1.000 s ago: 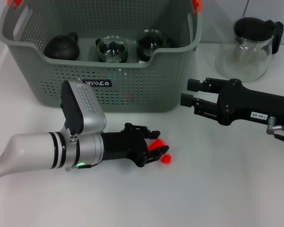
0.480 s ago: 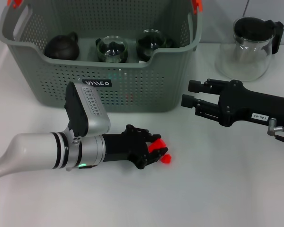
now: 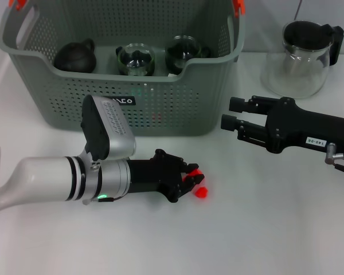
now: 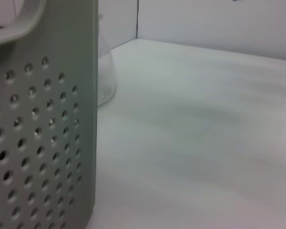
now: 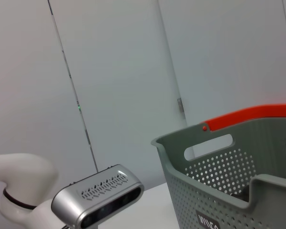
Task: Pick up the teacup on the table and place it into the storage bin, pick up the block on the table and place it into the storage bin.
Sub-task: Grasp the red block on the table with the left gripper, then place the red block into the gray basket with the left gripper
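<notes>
table [image 3: 264,229]: white, carries everything
storage bin [image 3: 178,109]: far side, dark teapot and two glass cups inside
right gripper [image 3: 230,113]: hovers right of bin, fingers slightly apart, holding nothing
left gripper [image 3: 192,182]: low on table in front of bin, fingers closed around block
block [image 3: 194,179]: small, red, on table between left fingertips

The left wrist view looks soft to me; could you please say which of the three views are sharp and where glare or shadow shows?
Head view: sharp and evenly lit, the left gripper at the red block, which glows oversaturated; soft shadows under both arms. Left wrist view: the storage bin wall is close and blurred, the table smeared. Right wrist view: reasonably clear, flat light, no glare.
</notes>
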`<state>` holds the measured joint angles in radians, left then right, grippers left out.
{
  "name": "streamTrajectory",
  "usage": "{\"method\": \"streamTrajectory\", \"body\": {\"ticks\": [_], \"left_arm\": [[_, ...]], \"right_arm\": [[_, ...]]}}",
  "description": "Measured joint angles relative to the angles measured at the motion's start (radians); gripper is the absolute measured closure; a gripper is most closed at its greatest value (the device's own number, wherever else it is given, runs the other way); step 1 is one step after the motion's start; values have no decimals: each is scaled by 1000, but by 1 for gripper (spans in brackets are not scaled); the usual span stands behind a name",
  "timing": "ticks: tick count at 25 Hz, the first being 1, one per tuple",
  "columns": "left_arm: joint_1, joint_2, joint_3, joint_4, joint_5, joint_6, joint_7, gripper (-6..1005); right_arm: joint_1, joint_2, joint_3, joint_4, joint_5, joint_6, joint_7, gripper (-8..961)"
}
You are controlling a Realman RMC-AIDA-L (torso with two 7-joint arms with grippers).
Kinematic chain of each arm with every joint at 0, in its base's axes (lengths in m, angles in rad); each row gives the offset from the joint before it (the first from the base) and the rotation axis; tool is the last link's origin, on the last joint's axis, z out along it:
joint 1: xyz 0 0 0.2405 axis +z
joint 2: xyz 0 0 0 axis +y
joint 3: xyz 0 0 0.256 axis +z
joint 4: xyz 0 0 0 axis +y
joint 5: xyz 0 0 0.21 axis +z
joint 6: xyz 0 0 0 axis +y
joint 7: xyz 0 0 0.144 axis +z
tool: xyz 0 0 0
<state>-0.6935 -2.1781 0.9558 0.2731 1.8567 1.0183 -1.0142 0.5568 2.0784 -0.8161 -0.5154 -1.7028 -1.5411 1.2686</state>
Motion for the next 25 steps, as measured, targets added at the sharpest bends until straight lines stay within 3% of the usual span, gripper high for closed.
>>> {"method": "streamTrajectory", "body": {"ticks": [4, 9, 14, 20, 25], "left_arm": [[15, 9, 0, 35, 7, 61, -52, 812], [133, 23, -4, 221, 33, 194, -178, 812], [227, 58, -31, 368, 36, 342, -269, 811], [237, 112, -275, 428, 56, 618, -314, 811], [177, 166, -498, 429, 34, 832, -367, 811]], "right_arm": [[0, -1, 0, 0, 0, -1, 0, 435], [0, -1, 9, 0, 0, -1, 0, 435], [1, -1, 14, 0, 0, -2, 0, 435], [1, -2, 14, 0, 0, -1, 0, 435], [0, -3, 14, -2, 0, -4, 0, 435]]}}
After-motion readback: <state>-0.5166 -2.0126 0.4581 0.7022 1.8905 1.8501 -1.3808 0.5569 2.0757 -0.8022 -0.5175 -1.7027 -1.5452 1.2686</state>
